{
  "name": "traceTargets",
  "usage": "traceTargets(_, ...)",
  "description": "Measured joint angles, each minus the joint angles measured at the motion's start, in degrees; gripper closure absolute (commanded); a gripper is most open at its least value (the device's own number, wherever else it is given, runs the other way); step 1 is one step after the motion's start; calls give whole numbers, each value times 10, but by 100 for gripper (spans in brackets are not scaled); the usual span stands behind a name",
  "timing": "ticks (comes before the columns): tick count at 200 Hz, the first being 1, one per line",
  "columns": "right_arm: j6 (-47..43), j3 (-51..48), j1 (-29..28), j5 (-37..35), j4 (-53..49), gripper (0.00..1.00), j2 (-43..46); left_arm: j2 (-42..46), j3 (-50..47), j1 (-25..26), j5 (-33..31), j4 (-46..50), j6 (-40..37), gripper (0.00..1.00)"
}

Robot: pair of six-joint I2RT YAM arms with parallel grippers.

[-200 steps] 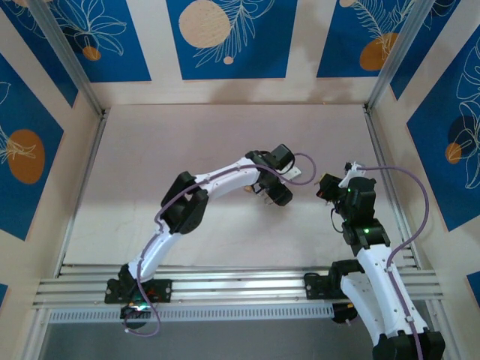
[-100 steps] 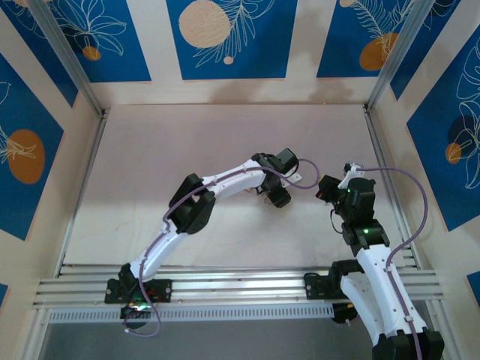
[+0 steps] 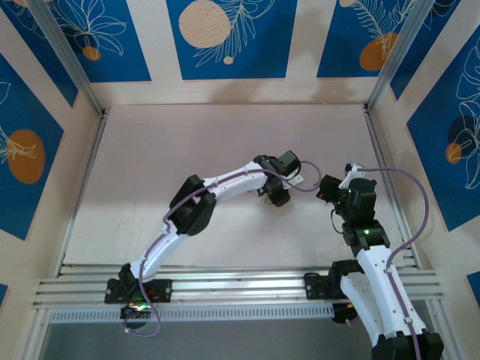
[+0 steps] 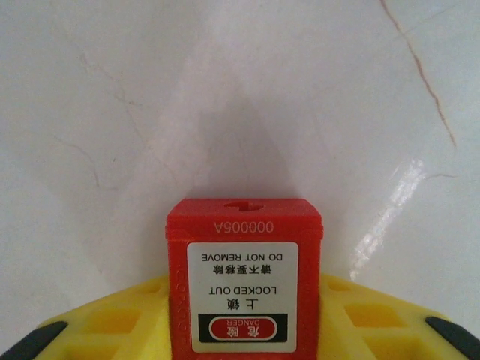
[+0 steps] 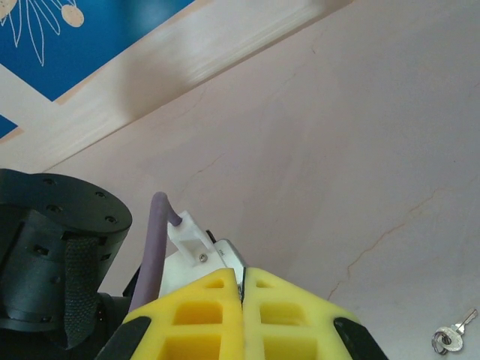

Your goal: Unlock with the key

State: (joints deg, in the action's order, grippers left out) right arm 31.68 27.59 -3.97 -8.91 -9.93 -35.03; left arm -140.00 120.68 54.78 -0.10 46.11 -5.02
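While the left hand (image 4: 245,289) clamps the red lockout padlock (image 4: 244,247), the right hand (image 5: 241,281) (fingers together) hovers near the key (image 5: 452,337).

One red padlock (image 4: 244,281), one silvery key (image 5: 459,330) on one ring (image 5: 442,342).

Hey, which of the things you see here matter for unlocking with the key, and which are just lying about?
For the job:
- key, on the table
- red padlock, between the left end effector's fingers

Just there:
- purple cable
- blue flower panels
- metal rails
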Motion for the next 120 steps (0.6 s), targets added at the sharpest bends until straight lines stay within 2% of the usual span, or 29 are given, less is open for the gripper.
traceTargets(25,0,0,2,2,0,100,0,32,-63,0,0,-58,1,66)
traceTargets(74,15,0,9,19,0,100,0,111,-213,0,4,-189,1,66)
traceTargets(120,29,2,29,45,0,100,0,181,-310,0,16,-305,1,66)
